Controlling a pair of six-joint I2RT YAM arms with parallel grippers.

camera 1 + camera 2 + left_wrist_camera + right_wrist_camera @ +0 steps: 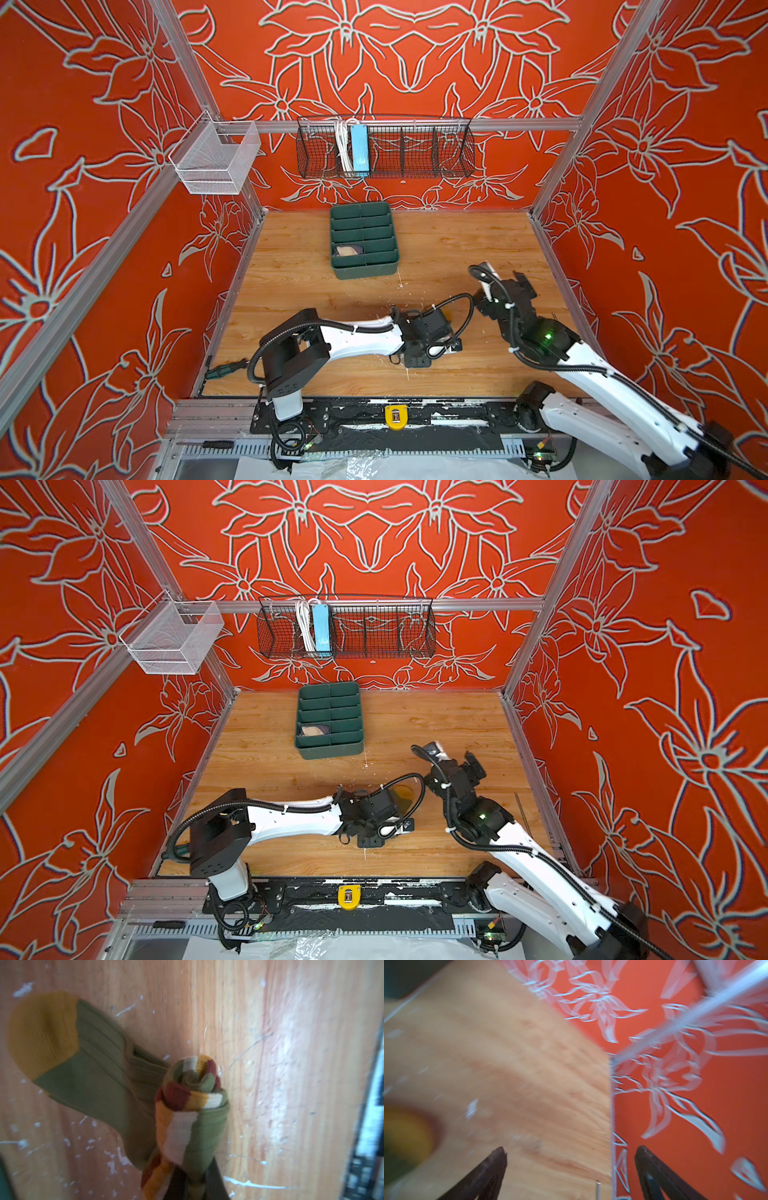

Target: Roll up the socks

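Note:
An olive green sock point(99, 1084) with a mustard patch point(41, 1032) lies on the wooden table point(316, 299). Its striped cuff end is rolled into a tight bundle point(195, 1093). My left gripper point(195, 1186) is shut on the base of that roll. In both top views the left wrist point(424, 332) covers most of the sock; only a mustard-olive bit point(404, 796) shows beside it. My right gripper point(571, 1152) is open and empty, raised to the right of the sock and tilted toward the right wall. A rolled, cream-topped sock bundle point(349, 250) sits in the tray.
A dark green divided tray point(365, 271) stands at the middle back of the table. On the back wall hangs a black wire basket point(415, 166) holding a blue power strip point(359, 149), and on the left wall a white mesh basket point(216, 166). Red patterned walls close three sides.

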